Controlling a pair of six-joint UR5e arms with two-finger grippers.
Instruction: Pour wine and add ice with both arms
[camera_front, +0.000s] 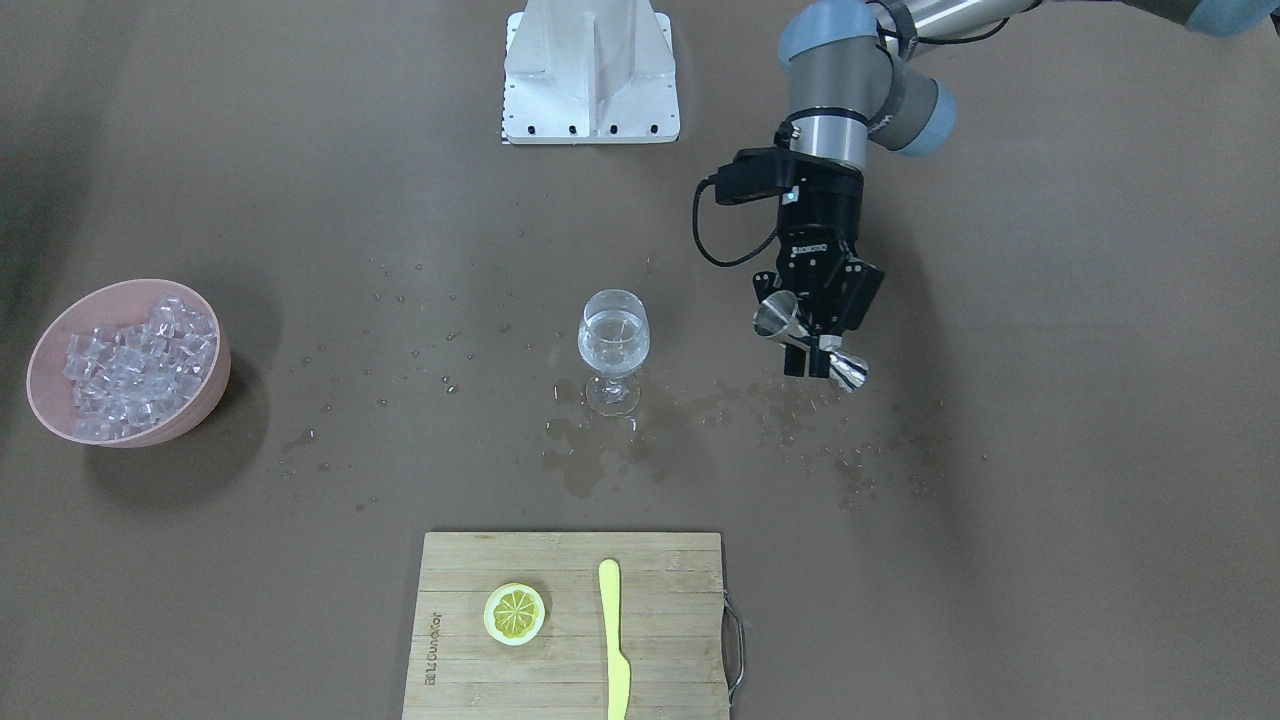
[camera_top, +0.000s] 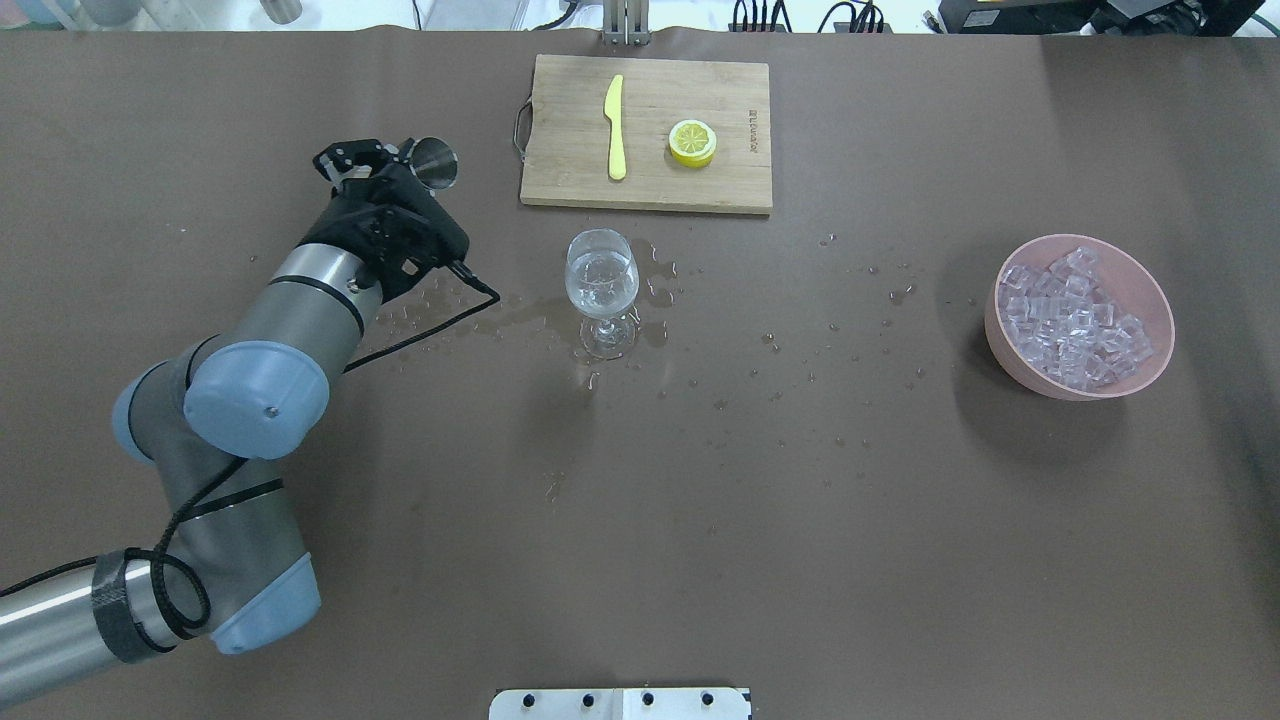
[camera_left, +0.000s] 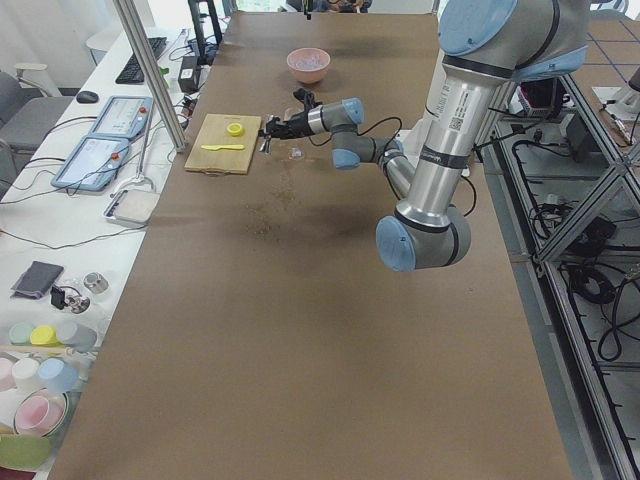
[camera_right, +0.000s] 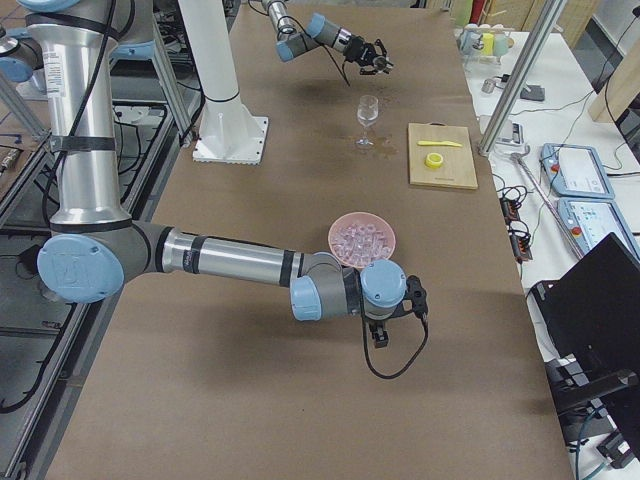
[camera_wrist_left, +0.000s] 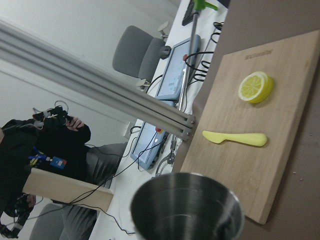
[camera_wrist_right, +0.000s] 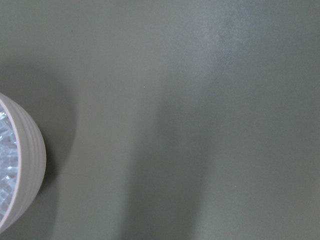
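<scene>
A stemmed wine glass (camera_front: 613, 392) stands mid-table and holds clear wine (camera_front: 613, 342); it also shows in the overhead view (camera_top: 601, 283). My left gripper (camera_front: 808, 358) is shut on a steel jigger (camera_front: 776, 317), held tilted above the table beside the glass and apart from it. The jigger's open cup shows in the overhead view (camera_top: 437, 163) and in the left wrist view (camera_wrist_left: 187, 207). A pink bowl (camera_front: 205, 395) holds heaped clear ice (camera_front: 135, 365). My right gripper (camera_right: 381, 335) shows only in the exterior right view, near the bowl (camera_right: 362, 240); I cannot tell if it is open or shut.
A wooden cutting board (camera_front: 660, 600) holds a lemon half (camera_front: 514, 613) and a yellow knife (camera_front: 613, 640). Spilled drops and puddles (camera_front: 600, 460) lie around the glass. The white mounting base (camera_front: 590, 75) is at the robot's side. The bowl's rim (camera_wrist_right: 30, 165) edges the right wrist view.
</scene>
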